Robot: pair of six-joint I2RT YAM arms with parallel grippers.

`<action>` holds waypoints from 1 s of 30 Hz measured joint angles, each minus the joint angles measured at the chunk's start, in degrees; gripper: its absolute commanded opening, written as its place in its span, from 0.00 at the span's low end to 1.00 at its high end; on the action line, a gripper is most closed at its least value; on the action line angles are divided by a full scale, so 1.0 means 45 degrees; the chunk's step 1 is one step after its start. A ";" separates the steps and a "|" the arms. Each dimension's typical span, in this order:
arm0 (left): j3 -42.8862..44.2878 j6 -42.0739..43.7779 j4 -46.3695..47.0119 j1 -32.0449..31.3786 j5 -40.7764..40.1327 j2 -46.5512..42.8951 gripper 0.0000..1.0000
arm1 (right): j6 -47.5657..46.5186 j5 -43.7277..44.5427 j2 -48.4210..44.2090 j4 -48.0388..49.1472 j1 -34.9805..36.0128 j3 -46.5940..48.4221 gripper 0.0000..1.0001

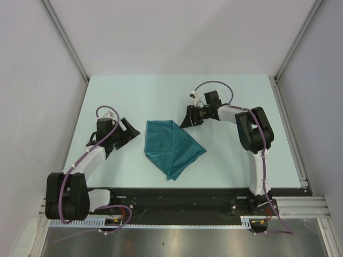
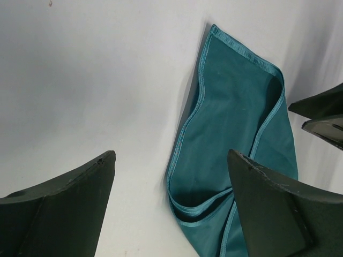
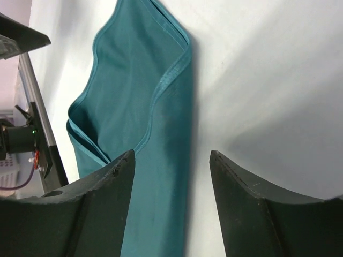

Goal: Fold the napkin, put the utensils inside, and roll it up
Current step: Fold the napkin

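The teal napkin (image 1: pixel 171 145) lies folded over on the pale table, a rough triangle with its point toward the near edge. Doubled hems show in the left wrist view (image 2: pixel 236 107) and the right wrist view (image 3: pixel 134 91). My left gripper (image 1: pixel 130 133) stands open just left of the cloth, its jaws (image 2: pixel 170 155) spanning bare table and the napkin's near fold. My right gripper (image 1: pixel 187 118) is open at the cloth's far right corner, jaws (image 3: pixel 171 154) straddling the napkin's edge with nothing pinched. The utensils are out of view.
White walls and aluminium posts (image 1: pixel 64 37) close in the table (image 1: pixel 134 91) on three sides. A black strip and metal rail (image 1: pixel 177 201) run along the near edge between the arm bases. The right gripper's fingers (image 2: pixel 321 115) reach into the left wrist view.
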 measured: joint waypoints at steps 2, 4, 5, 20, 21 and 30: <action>0.0000 -0.0034 -0.0029 0.0000 0.0000 0.0000 0.90 | -0.0034 -0.0296 0.0491 -0.0063 0.0005 0.0214 0.60; 0.0000 -0.0078 -0.0029 0.0000 0.0005 -0.0005 0.90 | -0.0044 -0.0714 0.0729 -0.0126 0.0019 0.0437 0.59; 0.0000 -0.0078 -0.0029 0.0000 0.0005 -0.0005 0.89 | -0.0053 -0.0758 0.0806 -0.0180 0.0049 0.0563 0.59; 0.0000 -0.0073 -0.0029 0.0000 0.0151 -0.0005 0.89 | 0.0549 0.0491 0.1447 -0.0389 0.1243 0.1302 0.00; 0.0000 -0.0068 -0.0034 0.0000 0.0155 -0.0005 0.89 | 0.0772 0.0568 0.1511 -0.0296 0.1175 0.1297 0.00; 0.0049 -0.0073 -0.0024 0.0000 0.0233 0.0398 0.89 | 0.3512 0.1642 0.0787 0.2259 -0.0131 -0.0685 0.00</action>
